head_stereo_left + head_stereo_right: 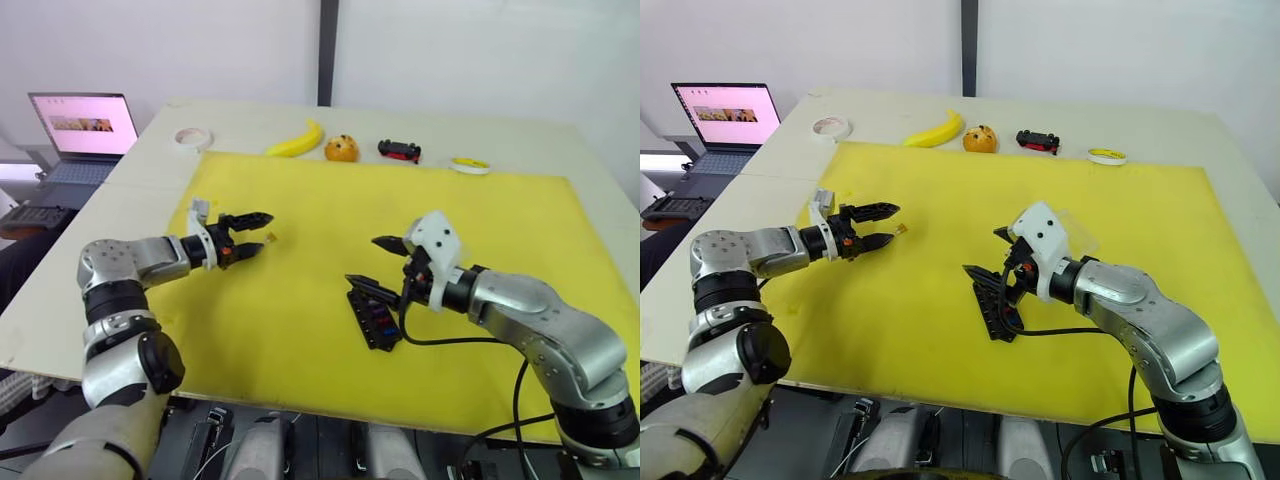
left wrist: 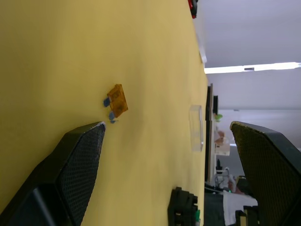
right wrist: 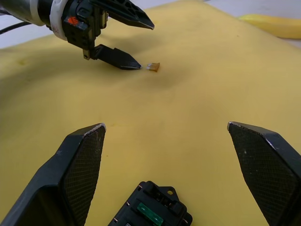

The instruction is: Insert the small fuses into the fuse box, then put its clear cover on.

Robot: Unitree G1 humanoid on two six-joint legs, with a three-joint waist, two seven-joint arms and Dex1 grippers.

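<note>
On the yellow mat (image 1: 300,330), seen from the head, the left gripper (image 1: 258,232) stood wide apart just beside an orange fuse (image 1: 270,238). The right gripper (image 1: 372,262) was wide too, over the fuse box (image 1: 374,316), whose long axis ran away from the robot, slightly leftward.

From the left wrist, the fuse (image 2: 116,102) lay flat between the fingers (image 2: 80,160), and the clear cover (image 2: 196,127) lay beyond it.

From the right wrist, a green fuse (image 3: 149,212) sat in the box (image 3: 155,202).
</note>
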